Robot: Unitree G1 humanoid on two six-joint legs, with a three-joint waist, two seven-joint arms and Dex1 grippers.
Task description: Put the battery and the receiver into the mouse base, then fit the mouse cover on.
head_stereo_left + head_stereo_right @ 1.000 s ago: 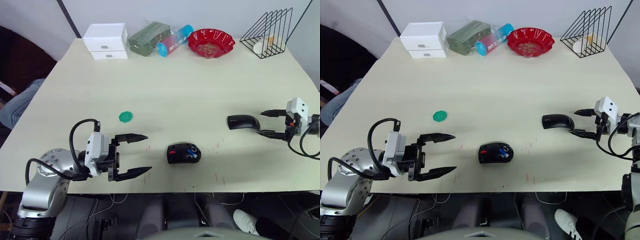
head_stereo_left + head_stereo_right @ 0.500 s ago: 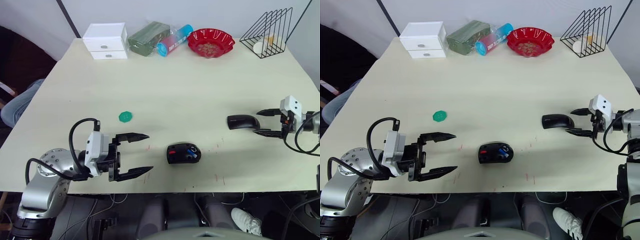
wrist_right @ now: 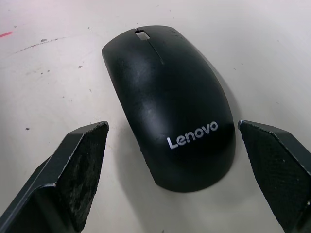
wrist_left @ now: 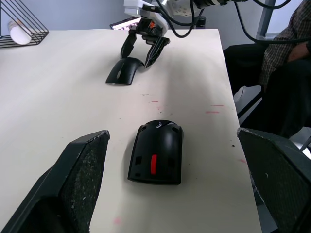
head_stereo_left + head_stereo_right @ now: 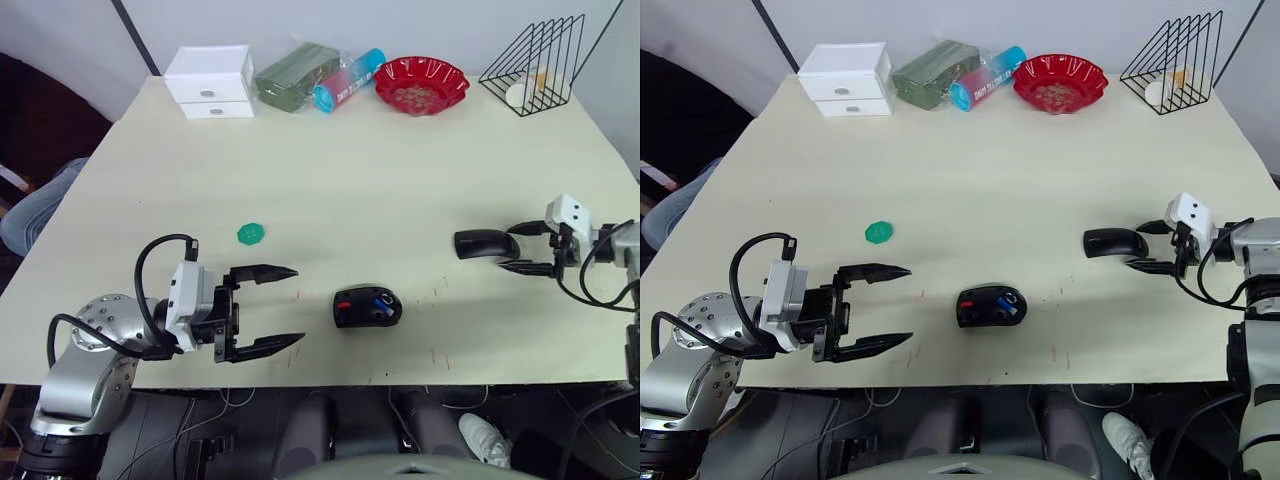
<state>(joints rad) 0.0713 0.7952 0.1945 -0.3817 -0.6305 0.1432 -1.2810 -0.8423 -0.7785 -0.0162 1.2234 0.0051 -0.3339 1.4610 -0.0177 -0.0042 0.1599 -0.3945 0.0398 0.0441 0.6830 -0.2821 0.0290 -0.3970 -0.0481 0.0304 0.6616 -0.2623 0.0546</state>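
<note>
Head views: The left gripper [image 5: 283, 308] lies low over the near left part of the desk [image 5: 360, 170], forearm roughly level, jaws spread wide and pointing toward the mouse base [image 5: 367, 306]. The base sits near the front edge at desk centre, well apart from those jaws, with red and blue parts visible inside. The right gripper [image 5: 1142, 247] reaches in from the right edge, jaws wide, their tips flanking the near end of the mouse cover [image 5: 1115, 242]. The cover rests on the desk, to the right of the base and apart from it. A green disc [image 5: 251, 233] lies to the left of centre. Along the far edge stand a white drawer box [image 5: 211, 80], a red bowl [image 5: 421, 85] and a wire rack [image 5: 535, 52].

Left wrist view: Both left fingers [image 4: 82, 170] stand far apart. Between them lies the mouse base, showing a red part on this side. Beyond it the right gripper straddles the end of the cover. A person's sleeve [image 4: 286, 34] appears past the desk edge.

Right wrist view: The cover [image 3: 172, 102] lies between the widely spaced fingers [image 3: 80, 162], untouched, with white Lenovo lettering and a small notch at its far end.
</note>
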